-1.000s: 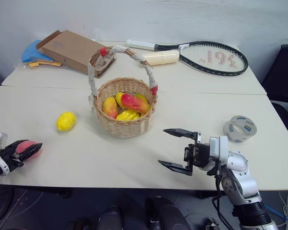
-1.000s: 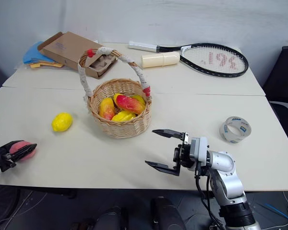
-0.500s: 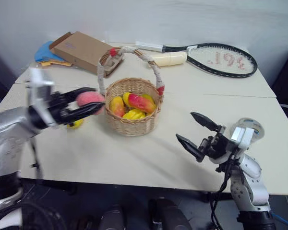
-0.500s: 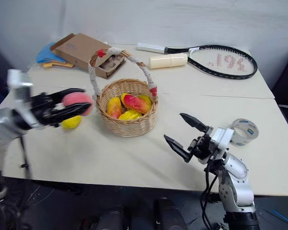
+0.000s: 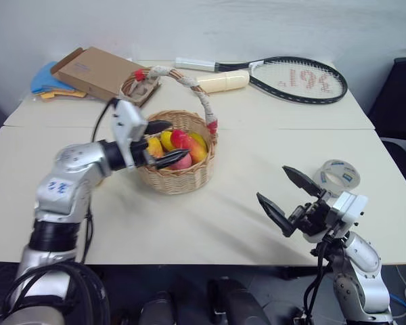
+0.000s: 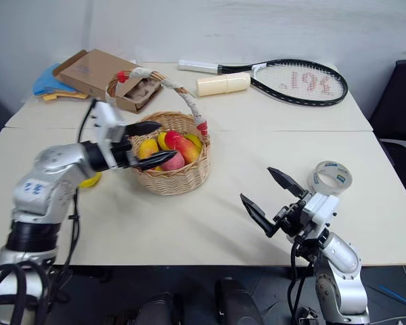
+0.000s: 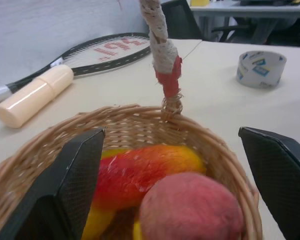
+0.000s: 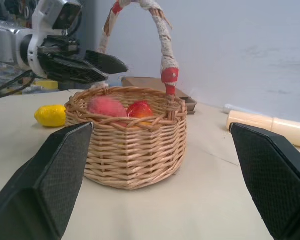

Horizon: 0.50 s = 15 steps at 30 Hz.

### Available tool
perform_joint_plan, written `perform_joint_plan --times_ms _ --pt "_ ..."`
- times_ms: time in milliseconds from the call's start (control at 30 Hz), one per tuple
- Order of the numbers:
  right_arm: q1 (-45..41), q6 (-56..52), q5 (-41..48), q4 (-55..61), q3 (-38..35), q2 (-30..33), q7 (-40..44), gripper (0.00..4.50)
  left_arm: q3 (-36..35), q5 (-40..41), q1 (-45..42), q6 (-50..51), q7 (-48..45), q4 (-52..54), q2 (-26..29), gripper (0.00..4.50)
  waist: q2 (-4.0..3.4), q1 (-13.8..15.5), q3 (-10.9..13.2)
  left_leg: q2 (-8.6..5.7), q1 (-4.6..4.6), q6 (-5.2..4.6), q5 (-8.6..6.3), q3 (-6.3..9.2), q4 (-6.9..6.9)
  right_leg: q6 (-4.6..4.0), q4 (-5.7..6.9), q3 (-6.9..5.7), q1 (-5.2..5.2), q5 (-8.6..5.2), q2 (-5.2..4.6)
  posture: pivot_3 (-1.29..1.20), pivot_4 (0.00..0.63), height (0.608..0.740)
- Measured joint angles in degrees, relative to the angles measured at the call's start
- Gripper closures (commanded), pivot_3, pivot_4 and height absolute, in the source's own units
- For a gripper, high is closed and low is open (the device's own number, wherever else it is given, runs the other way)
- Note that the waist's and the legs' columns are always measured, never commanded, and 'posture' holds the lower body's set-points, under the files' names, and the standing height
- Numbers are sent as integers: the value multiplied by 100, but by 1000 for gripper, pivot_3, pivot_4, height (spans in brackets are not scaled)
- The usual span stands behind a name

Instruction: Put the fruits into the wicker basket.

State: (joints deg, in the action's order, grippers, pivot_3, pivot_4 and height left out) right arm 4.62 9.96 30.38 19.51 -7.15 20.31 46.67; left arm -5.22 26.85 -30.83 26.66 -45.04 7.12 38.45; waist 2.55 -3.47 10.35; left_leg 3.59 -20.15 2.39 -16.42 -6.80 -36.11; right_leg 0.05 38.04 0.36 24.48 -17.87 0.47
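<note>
Left: a lemon point(image 8: 50, 115) lies on the surface point(image 5: 210, 223) just left of the basket point(image 5: 176, 177), partly hidden behind the left arm in the head views. Left tool point(image 5: 164, 143): fingers spread wide over the basket's left rim, gripping nothing. Centre: the basket stands upright on the surface, holding a peach point(image 7: 190, 207) at the near side, free of both fingers, a mango point(image 7: 140, 172) beside it, and other yellow and red fruits. Right of the basket, well apart: right tool point(image 5: 286, 197), fingers wide apart, empty, above the surface's near edge. Tape roll point(image 5: 338, 176) further right.
</note>
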Motion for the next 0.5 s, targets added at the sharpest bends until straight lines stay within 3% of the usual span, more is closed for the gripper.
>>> perform_joint_plan --times_ms 233,400,500 --pt "-1131 -559 537 216 628 195 663 0 -2671 589 2488 -579 -338 430 248 8 7 -115 3 2 7 -21 -16 29 -7 -11 -3 -4 10 6 5 0 150 740" --pt "-1527 -869 753 308 1124 304 1326 0 -4504 997 3889 -580 -98 355 -15 8 23 -28 -6 0 3 -51 -39 34 -9 -12 -21 -8 6 6 -2 0 150 740" --pt "-1556 -888 780 303 1189 305 1535 0 -5152 946 4721 -678 37 18 -233 8 23 18 -6 -2 2 -62 -51 25 -10 -11 -31 -8 6 6 -11 0 150 740"
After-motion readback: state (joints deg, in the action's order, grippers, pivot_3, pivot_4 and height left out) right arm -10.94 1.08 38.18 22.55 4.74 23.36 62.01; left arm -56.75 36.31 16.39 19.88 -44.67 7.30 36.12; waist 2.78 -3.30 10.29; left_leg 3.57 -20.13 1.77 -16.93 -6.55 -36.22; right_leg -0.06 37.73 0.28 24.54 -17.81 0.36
